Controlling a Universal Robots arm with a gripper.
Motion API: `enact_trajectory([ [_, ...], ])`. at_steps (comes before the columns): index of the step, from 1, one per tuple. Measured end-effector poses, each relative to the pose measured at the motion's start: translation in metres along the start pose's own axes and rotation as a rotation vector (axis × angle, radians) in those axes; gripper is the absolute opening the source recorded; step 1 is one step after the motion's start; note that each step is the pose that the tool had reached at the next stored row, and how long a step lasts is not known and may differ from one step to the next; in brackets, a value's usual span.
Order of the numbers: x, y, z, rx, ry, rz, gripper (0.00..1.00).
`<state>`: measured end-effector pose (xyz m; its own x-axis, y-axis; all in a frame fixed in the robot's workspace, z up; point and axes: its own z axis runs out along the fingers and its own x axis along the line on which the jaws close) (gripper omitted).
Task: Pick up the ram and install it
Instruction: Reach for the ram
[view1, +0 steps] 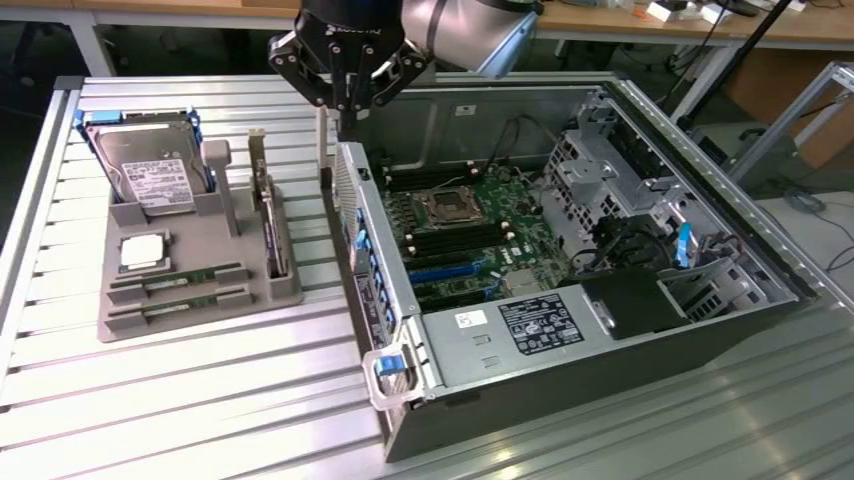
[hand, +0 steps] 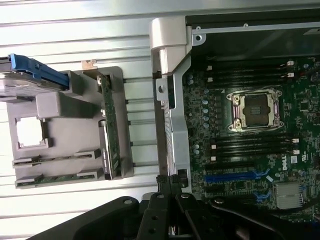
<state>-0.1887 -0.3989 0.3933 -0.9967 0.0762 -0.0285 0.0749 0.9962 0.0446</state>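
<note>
Two ram sticks lie on edge in the front slots of the grey holder: the first ram (view1: 176, 277) (hand: 57, 159) and, beside it, the second ram (view1: 180, 303) (hand: 60, 177). My gripper (view1: 344, 118) (hand: 170, 192) hangs high above the gap between the holder and the open computer case, over the case's side wall. Its fingers are shut together with nothing between them. The motherboard (view1: 467, 235) (hand: 235, 165) lies bare inside the case, with black memory slots (hand: 250, 145) on both sides of the processor socket (view1: 445, 207) (hand: 255, 110).
The grey holder (view1: 200, 240) also carries a hard drive (view1: 147, 165), a square silver processor (view1: 143, 252) and an upright green card with bracket (view1: 274, 235). The case wall (view1: 367, 250) stands between holder and motherboard. Cables and drive cages (view1: 627, 220) fill the case's far side.
</note>
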Motion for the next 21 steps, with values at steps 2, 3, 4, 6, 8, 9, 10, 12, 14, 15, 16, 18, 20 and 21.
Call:
enact_trajectory([
  [2, 0.002, -0.0002, 0.0000, -0.0001, 0.0000, 0.000, 0.10],
  [3, 0.003, -0.0002, -0.0001, -0.0001, 0.0000, 0.000, 0.10],
  [4, 0.003, -0.0002, -0.0001, 0.0000, 0.0000, 0.000, 0.10],
  [6, 0.005, -0.0004, -0.0001, -0.0001, 0.0000, 0.000, 0.10],
  [8, 0.006, -0.0005, -0.0002, 0.0000, 0.0000, 0.000, 0.10],
  [9, 0.007, -0.0005, -0.0002, 0.0000, 0.0000, 0.000, 0.10],
  [10, 0.009, -0.0007, -0.0003, 0.0001, -0.0001, 0.000, 0.10],
  [12, 0.013, -0.0010, -0.0004, 0.0000, -0.0004, 0.000, 0.10],
  [14, 0.015, -0.0011, -0.0005, -0.0001, -0.0006, 0.000, 0.10],
  [15, 0.016, -0.0012, -0.0005, -0.0001, -0.0006, 0.000, 0.10],
  [16, 0.017, -0.0013, -0.0005, -0.0001, -0.0006, 0.000, 0.10],
  [18, 0.018, -0.0014, -0.0006, -0.0001, -0.0007, 0.000, 0.10],
  [20, 0.021, -0.0015, -0.0007, 0.0000, -0.0007, 0.000, 0.10],
  [21, 0.022, -0.0016, -0.0007, -0.0001, -0.0007, 0.000, 0.10],
])
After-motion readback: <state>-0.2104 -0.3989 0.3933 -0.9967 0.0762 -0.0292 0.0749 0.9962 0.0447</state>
